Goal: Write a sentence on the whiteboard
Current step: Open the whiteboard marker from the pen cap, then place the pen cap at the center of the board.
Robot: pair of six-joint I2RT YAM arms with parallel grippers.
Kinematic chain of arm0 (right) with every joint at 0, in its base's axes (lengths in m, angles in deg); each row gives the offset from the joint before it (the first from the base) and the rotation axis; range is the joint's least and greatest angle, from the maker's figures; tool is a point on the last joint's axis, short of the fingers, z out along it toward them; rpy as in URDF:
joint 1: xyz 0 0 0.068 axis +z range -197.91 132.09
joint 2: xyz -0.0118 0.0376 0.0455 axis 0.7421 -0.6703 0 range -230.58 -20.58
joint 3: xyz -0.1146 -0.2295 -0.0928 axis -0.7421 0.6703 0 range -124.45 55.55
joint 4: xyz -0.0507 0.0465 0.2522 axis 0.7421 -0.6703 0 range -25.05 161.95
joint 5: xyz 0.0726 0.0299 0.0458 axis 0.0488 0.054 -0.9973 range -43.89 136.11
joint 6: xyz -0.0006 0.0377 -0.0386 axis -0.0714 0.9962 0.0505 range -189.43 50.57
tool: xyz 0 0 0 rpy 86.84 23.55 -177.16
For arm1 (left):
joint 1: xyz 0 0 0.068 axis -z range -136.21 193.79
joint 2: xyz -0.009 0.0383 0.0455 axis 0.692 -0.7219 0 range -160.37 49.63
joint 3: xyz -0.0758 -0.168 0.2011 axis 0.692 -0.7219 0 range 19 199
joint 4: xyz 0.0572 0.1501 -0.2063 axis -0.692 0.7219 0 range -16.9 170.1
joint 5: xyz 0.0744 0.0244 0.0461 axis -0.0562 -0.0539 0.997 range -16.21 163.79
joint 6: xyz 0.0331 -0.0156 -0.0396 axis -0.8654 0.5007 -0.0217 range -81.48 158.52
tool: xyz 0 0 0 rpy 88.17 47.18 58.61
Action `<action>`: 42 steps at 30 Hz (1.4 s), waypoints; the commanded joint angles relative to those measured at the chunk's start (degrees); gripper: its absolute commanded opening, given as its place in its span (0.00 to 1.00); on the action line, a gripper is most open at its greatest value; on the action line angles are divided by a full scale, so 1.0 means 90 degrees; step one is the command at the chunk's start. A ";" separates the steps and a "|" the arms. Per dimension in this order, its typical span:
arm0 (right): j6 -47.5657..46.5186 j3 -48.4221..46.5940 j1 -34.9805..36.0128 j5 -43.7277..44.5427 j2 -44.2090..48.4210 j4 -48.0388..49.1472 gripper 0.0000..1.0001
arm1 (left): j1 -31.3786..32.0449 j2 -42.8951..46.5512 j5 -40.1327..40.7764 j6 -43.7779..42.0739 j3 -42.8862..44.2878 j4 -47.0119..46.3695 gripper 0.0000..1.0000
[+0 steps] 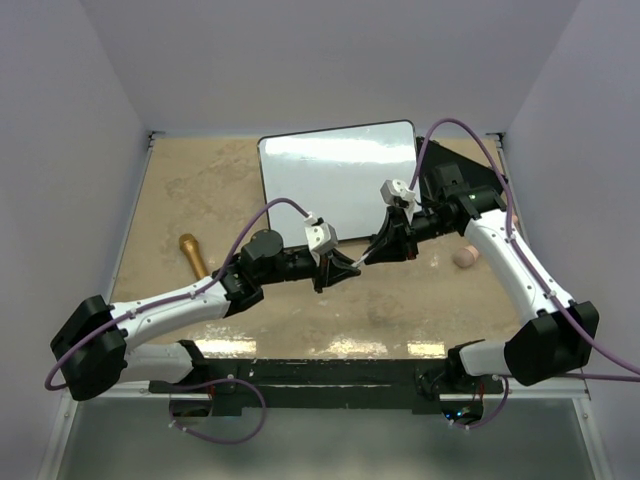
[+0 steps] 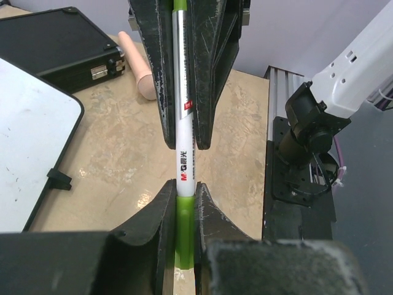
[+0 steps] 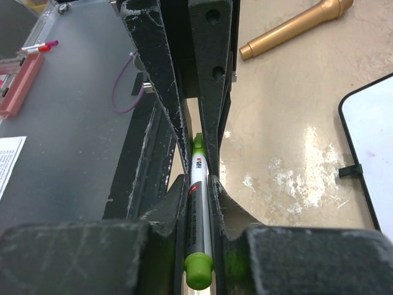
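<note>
In the top view, the two arms are seen meeting at the middle of the frame, just below the lower edge of the whiteboard (image 1: pixel 335 175). The whiteboard is set on the counter (image 1: pixel 200 180) at the upper centre of that frame, its glossy white face turned up and bordered by a thin black frame. One of its small black feet is seen at the left of the left wrist view.

A marker (image 2: pixel 185 169), white in the barrel and green at both ends, is gripped by both arms at once. The left pincer (image 2: pixel 184 184) is clenched on one green end of it, at the bottom of the left wrist view. The right pincer (image 3: pixel 197 179) is clenched on the barrel near the other end, whose green tip is seen at the bottom of the right wrist view. A short stretch of printed white barrel is left showing between the two sets of fingers.

A black case (image 1: pixel 478 178) is seen at the upper right of the top view, just beside the whiteboard and partly hidden by the right arm. A pale pink cylinder (image 1: pixel 465 257) lies at the right. A gold microphone (image 1: pixel 193 255) lies at the left, well apart from the whiteboard.
</note>
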 commanded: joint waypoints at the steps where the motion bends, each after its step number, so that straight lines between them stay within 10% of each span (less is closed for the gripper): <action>1: -0.0003 -0.0093 0.0031 -0.0250 0.0119 0.0006 0.02 | -0.0005 -0.0030 -0.0014 0.0049 0.0076 -0.0425 0.00; 24: -0.1106 -0.0406 -0.0467 0.0140 0.0607 -0.0824 0.00 | -0.0034 0.0896 0.0561 -0.1825 -0.1135 -0.0182 0.00; 42: -0.1282 -0.0737 -0.1151 0.0531 0.0881 -0.0971 0.00 | -0.0015 0.2000 0.1304 -0.1260 -0.2228 -0.0180 0.00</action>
